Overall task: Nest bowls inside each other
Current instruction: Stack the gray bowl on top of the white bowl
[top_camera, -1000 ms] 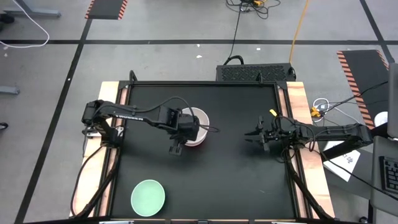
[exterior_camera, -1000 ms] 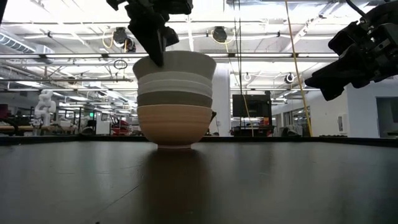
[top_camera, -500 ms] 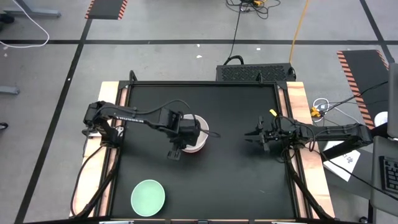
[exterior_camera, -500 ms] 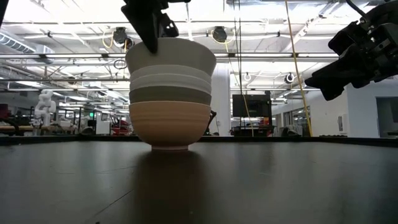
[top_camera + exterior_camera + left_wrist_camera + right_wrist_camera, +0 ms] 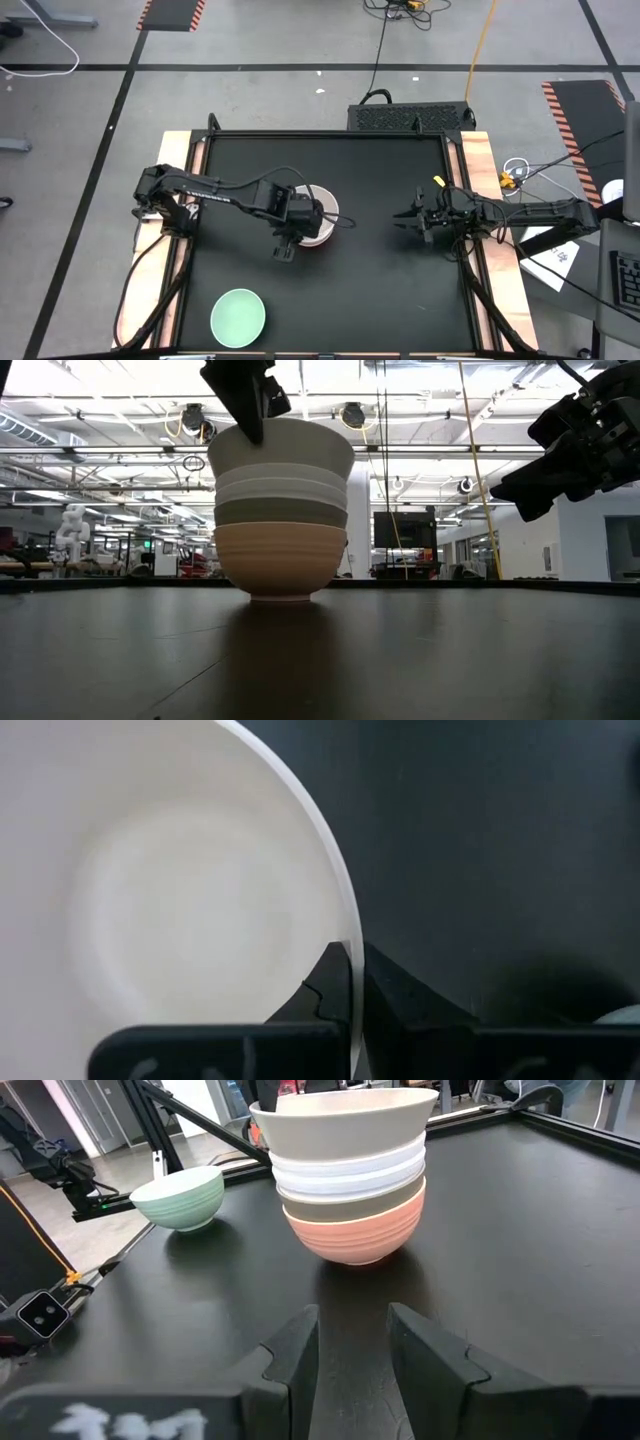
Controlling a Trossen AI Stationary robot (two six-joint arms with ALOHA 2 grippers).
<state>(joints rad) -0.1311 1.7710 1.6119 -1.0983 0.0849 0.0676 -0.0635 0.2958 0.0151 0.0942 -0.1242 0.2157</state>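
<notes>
Stack of nested bowls stands near the middle of the black tabletop. From the bottom up: salmon-orange bowl, olive-brown bowl, white bowls, beige-grey bowl on top. The white band shows ridges; whether it is one bowl or two I cannot tell for certain.

Mint green bowl sits alone near the front-left of the tabletop, well apart from the stack, upright and empty.

Left end effector: fingers pinched shut on the rim of the beige-grey bowl, one finger inside the wall, one outside. Low view shows it coming down onto the rim on the stack's left side. The stack rests on the tabletop, not lifted.

Right end effector: partly open, holding nothing, hovering above the right side of the tabletop and pointed toward the stack. This arm waits.

Step in hand, judged: all bowls nested but the mint green one; the left arm has the stack by its top rim, apparently to shift it.

Next move calls for: joining the mint green bowl with the stack. A grip on only the top rim risks pulling the beige-grey bowl out of the stack.
</notes>
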